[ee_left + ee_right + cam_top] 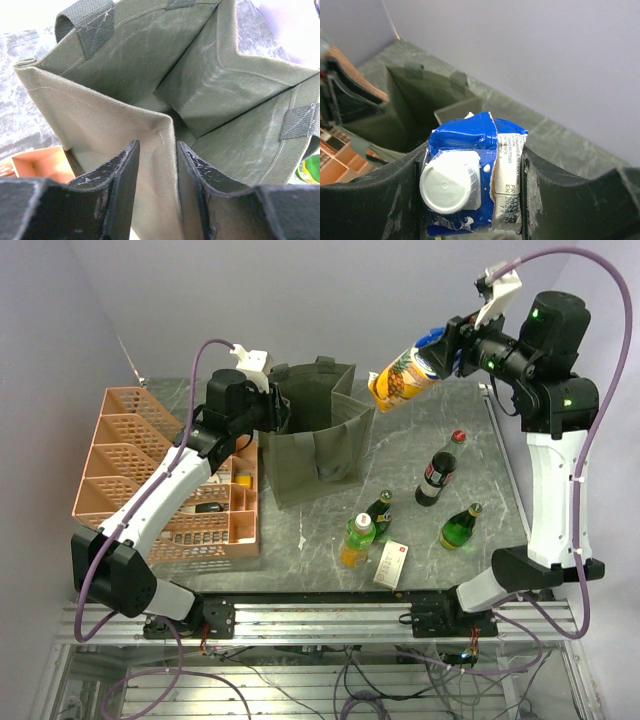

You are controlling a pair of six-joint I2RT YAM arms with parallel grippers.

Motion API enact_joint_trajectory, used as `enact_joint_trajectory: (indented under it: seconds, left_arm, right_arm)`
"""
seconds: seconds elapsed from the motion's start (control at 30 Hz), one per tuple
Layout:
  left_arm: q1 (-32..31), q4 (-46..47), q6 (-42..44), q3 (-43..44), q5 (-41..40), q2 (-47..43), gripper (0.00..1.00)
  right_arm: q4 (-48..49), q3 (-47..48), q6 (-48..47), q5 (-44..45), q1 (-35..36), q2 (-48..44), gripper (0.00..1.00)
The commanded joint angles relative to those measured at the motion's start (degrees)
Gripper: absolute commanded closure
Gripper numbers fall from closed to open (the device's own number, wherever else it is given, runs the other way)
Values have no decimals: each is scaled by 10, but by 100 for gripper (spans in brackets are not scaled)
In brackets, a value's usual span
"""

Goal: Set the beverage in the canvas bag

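- right gripper is clamped on the beverage carton, the pineapple-print one with the blue top. It's up in the air and tilted, with the bottom end aimed down toward the bag
- so the carton isn't in the bag, it hangs just off the bag's right side, above the desk
- the right wrist view looks straight at the carton's top: white screw cap, blue foil, a strip of date print. There's a finger tight against each side
- canvas bag stands upright near the back of the desk, mouth open, two short loop handles sticking up, a handle strap hanging down on the front
- left gripper is at the bag's left rim. In the left wrist view its fingers sit close together with the bag's wall between them, one inside and one outside, but it's not closed on the fabric yet
- the salmon-pink crate sits just left of the bag, under the left arm
- in front of the bag there's an orange drink bottle with a dark green bottle right beside it, and a small white box near the front edge
- further right are a cola bottle with a red cap and another green bottle
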Motion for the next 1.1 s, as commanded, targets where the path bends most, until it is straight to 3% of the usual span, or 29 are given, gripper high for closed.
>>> enact_joint_trajectory:
  seconds: [0.0, 0.07, 0.13, 0.5, 0.7, 0.87, 1.07]
  left_arm:
    - [6, 34, 10, 0, 16, -10, 49]
    - [6, 29, 10, 2, 6, -10, 39]
    - [6, 31, 14, 0, 2, -12, 35]
    - [14, 41, 29, -24, 18, -34, 27]
    - [20, 51, 29, -40, 16, -53, 28]
    - [20, 47, 29, -29, 17, -44, 40]
    - [20, 32, 17, -3, -7, -17, 33]
  right_arm:
    - [191, 114, 48, -70, 14, 19, 100]
    - [195, 141, 60, -86, 23, 39, 100]
    - [201, 155, 72, -106, 33, 58, 100]
    - [202, 213, 73, -98, 131, 143, 100]
    - [203, 161, 44, -55, 161, 147, 100]
    - [210, 106, 13, 15, 168, 135, 100]
    - [225, 48, -9, 80, 169, 100, 100]
